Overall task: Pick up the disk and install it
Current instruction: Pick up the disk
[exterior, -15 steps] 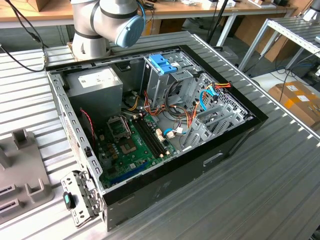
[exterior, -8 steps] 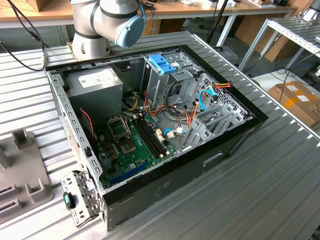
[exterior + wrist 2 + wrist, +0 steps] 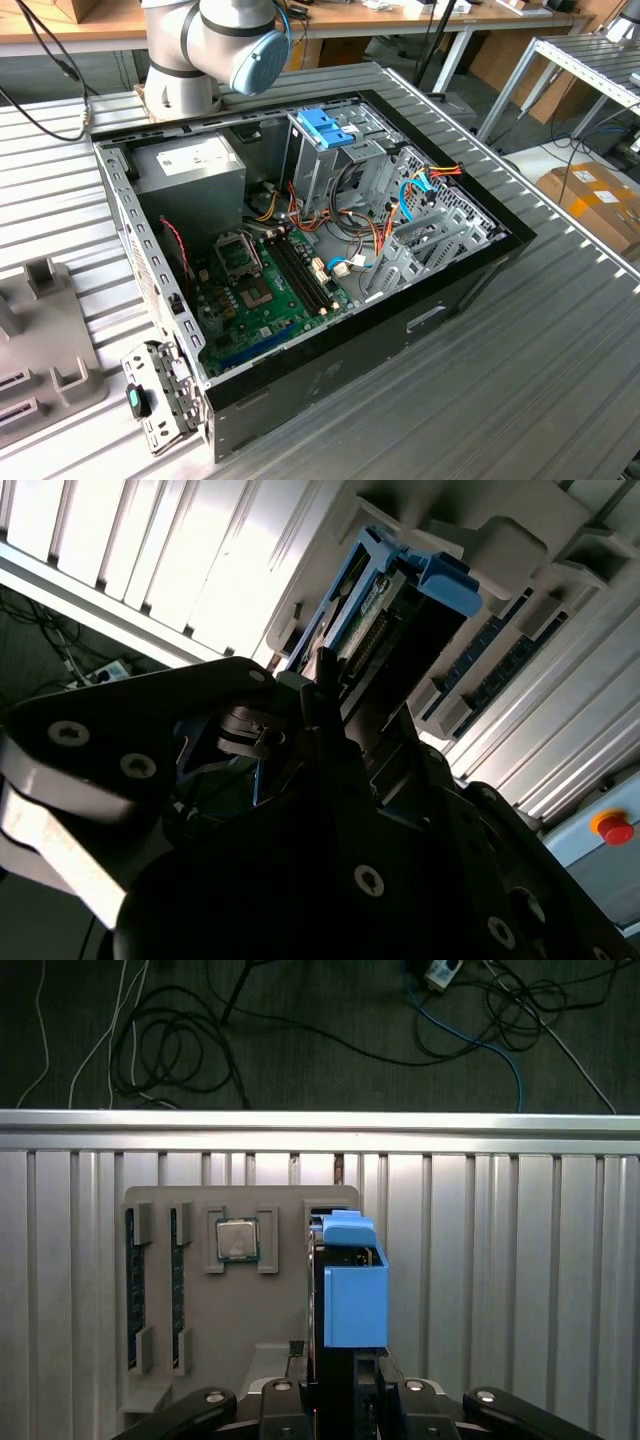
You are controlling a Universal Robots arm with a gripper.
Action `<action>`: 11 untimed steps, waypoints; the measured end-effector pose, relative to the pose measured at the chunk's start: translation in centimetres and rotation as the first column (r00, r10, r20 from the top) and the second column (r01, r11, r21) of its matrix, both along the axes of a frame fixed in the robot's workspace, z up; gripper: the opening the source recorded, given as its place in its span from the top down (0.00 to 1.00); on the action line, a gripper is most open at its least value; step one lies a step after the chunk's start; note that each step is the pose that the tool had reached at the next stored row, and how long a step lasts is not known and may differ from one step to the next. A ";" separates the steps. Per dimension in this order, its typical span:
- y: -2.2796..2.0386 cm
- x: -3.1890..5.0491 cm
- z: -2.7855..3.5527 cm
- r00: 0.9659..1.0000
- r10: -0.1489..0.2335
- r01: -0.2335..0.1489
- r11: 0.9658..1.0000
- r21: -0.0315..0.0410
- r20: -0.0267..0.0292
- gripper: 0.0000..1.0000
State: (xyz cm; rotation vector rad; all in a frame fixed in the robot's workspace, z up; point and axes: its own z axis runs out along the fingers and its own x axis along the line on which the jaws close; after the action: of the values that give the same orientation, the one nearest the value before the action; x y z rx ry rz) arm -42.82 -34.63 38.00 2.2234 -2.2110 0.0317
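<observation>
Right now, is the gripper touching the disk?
Cannot tell. In the first wrist view the disk runs down into the gripper, and the dark parts there hide where the two would meet. The second wrist view leaves that spot in shadow too.

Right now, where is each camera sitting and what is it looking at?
Exterior view: off the arm, high up, looking down at the open computer case on the ribbed table; the arm shows as a grey joint.
First wrist view: rides on the arm, looking over the tool at the disk standing in a grey holder.
Second wrist view: rides on the arm, looking aslant past the tool's dark body at the disk.
Shared: both wrist views show the tool, disk and holder.
</observation>
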 end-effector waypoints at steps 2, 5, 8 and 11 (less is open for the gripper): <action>0.00 0.00 0.09 1.000 0.000 0.000 1.000 0.000 0.000 0.65; 0.00 0.00 0.23 1.000 0.000 0.000 1.000 0.000 0.000 0.65; 0.00 0.00 0.32 1.000 0.000 0.000 1.000 0.000 0.000 0.65; 0.00 0.00 0.40 1.000 0.000 0.000 1.000 0.000 0.000 0.65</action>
State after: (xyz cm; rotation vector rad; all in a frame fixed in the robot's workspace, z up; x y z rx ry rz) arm -42.82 -34.64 38.40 2.2234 -2.2109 0.0318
